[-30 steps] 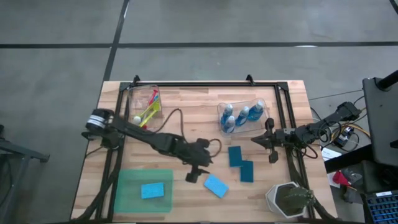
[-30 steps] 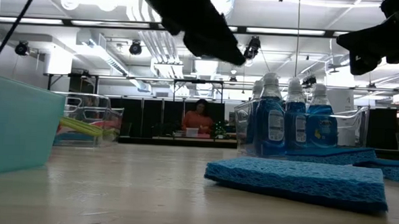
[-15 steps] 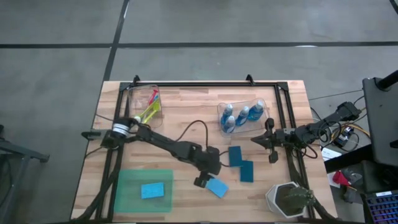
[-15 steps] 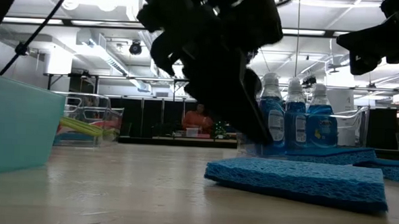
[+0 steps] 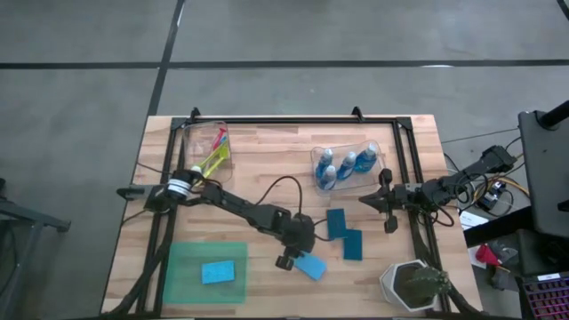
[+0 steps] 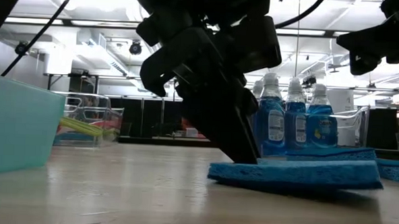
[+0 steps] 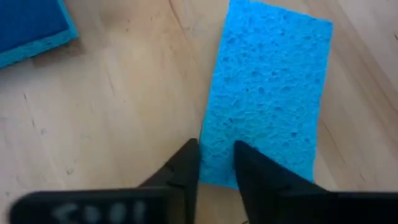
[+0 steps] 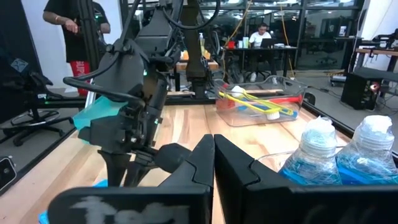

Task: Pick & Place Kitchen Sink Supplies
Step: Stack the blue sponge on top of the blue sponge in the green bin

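A light blue sponge (image 5: 309, 265) lies on the wooden table near its front edge. My left gripper (image 5: 290, 259) slants down onto the sponge's left end and is closing on it (image 7: 216, 169). Two darker sponges (image 5: 336, 222) (image 5: 353, 244) lie flat just beyond it. Another light blue sponge (image 5: 218, 271) rests in the green tray (image 5: 182, 283). Blue bottles (image 5: 345, 165) stand in a clear bin, and brushes (image 5: 213, 155) lie in another. My right gripper (image 5: 384, 203) hangs shut above the table's right side, holding nothing. My left gripper is closing on a corner of the sponge's short end (image 7: 219, 163) with its two fingers. One finger (image 7: 185, 167) stands outside the long edge and the other (image 7: 252, 171) lies over the top face. The fingers slant down from the table's left, roughly along the sponge. The sponge's other end (image 6: 375, 175) sits slightly raised off the table.
A white faceted pot with a plant (image 5: 413, 286) stands at the near right corner. The bottle bin (image 5: 378, 153) is at the far right and the brush bin (image 5: 197, 135) at the far left. A black frame (image 5: 293, 120) runs along the table's edges.
My left gripper has come down and toward the table's right onto the light blue sponge's left end, tipping steeper, and is closing on it. The sponge's end away from the fingers has risen a little off the table.
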{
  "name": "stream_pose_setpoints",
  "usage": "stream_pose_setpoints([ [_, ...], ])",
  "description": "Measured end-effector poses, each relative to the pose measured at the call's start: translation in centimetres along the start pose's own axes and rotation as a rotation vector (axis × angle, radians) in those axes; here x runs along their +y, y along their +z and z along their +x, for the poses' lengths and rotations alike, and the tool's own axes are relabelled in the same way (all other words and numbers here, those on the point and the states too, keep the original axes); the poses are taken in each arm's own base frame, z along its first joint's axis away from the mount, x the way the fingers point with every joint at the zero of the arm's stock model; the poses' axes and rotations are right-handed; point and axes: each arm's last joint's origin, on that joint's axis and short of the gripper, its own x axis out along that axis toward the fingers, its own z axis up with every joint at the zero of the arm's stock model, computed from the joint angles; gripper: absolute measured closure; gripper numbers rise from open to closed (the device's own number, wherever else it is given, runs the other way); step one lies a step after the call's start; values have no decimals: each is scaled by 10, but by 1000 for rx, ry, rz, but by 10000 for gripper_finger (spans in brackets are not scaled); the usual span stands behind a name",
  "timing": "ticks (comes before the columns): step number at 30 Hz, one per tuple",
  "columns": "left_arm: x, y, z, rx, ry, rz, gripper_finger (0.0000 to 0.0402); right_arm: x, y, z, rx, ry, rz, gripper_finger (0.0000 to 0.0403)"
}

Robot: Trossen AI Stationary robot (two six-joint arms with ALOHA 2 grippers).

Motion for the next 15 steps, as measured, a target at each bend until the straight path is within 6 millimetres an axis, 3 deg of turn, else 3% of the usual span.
stream_pose_setpoints([
  [5, -1, 2, -5, -6, 4, 1, 391, 0, 0, 0, 0, 0, 1, 394],
  [11, -3, 0, -18, 50, 12, -12, 398, 0, 0, 0, 0, 0, 1, 394],
  [15, -6, 2, -39, 88, 61, -18, 400, 0, 0, 0, -1, 0, 1, 394],
])
